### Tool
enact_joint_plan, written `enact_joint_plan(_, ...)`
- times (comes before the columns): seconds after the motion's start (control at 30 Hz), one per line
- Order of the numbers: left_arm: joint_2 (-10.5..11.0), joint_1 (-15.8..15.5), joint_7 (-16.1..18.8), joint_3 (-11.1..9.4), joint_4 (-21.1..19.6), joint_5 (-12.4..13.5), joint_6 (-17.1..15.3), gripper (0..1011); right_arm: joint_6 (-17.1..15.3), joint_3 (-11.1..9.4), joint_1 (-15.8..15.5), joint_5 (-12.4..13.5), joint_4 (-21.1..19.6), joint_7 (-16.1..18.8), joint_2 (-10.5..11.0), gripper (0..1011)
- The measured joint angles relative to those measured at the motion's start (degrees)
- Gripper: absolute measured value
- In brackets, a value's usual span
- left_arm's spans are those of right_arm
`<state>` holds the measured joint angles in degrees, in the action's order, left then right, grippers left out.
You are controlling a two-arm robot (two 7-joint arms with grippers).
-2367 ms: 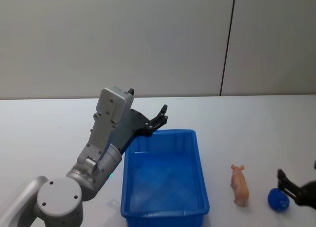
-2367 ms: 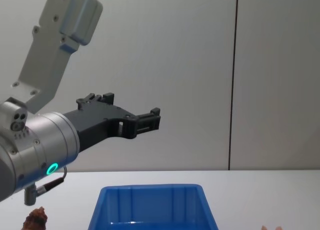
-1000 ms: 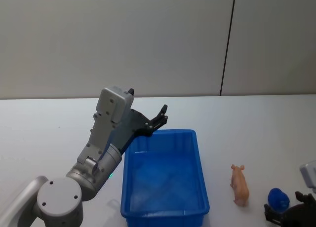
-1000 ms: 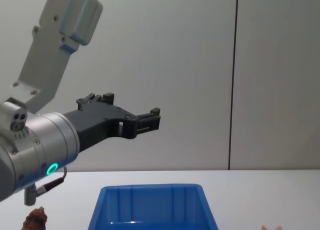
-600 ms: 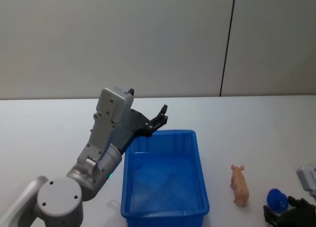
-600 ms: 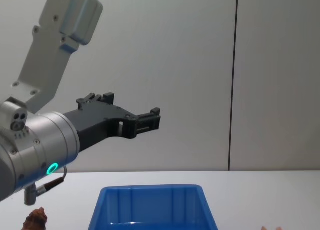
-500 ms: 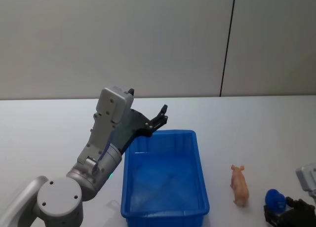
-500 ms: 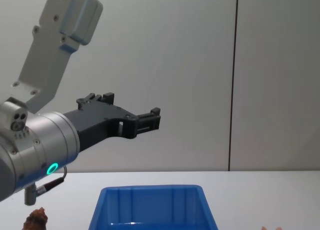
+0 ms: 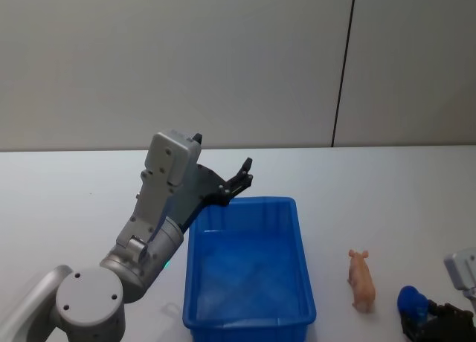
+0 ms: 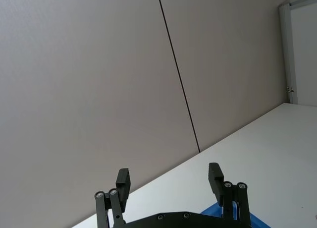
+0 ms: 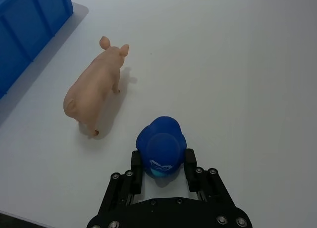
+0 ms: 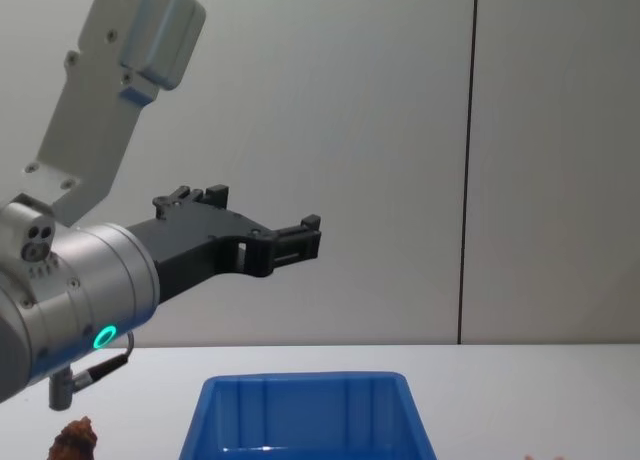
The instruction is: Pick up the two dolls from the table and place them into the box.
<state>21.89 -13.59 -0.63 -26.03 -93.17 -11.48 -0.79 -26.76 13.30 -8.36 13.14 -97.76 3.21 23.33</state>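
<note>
**A:** As the left wrist view looks out along its own claw, what is the left gripper (image 10: 169,181) doing?

**B:** Its two black fingers stand wide apart with nothing between them. It is up in the air, with the grey wall (image 10: 99,89) and the far part of the white table (image 10: 277,153) beyond.

**A:** And the right wrist view?

**B:** The right gripper (image 11: 163,161) is low over the table, its fingers pressed against both sides of a small rounded blue toy (image 11: 161,143). Whether the toy is clear of the tabletop I cannot tell. The peach-pink doll (image 11: 94,94), a pig, stands on the table near the toy but not touching it. A corner of the blue box (image 11: 29,20) lies past the pig.

**A:** What does the head view add?

**B:** The box sits in the middle of the table. The pig is to its right, apart from it and lined up with its long side, with its head toward the far edge of the table. The right gripper with the blue toy is at the near right, just right of the pig. The left gripper hangs above the box's far left corner.

**A:** And the chest view?

**B:** The left arm comes in large from the left, its open claw high above the box and pointing right. The reddish-brown doll (image 12: 75,440) sits on the table left of the box, below the arm and apart from the box.
</note>
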Motion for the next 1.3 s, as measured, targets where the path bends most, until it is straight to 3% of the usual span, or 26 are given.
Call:
enact_joint_plan(0.4,0.0,0.0,0.0,0.0,0.0,0.0,0.0,1001,3.6,-0.1,-0.1,-2.7,-0.3,-1.7,-0.1,417)
enact_joint_plan(0.8,0.0,0.0,0.0,0.0,0.0,0.0,0.0,1001,9.5,-0.5,1.1,-6.4,-2.6,-2.4,-0.3,337)
enact_joint_plan(1.3,0.0,0.0,0.0,0.0,0.0,0.0,0.0,1001,15.6,0.0,4.3,-8.6,-4.9,3.3,-1.6,248)
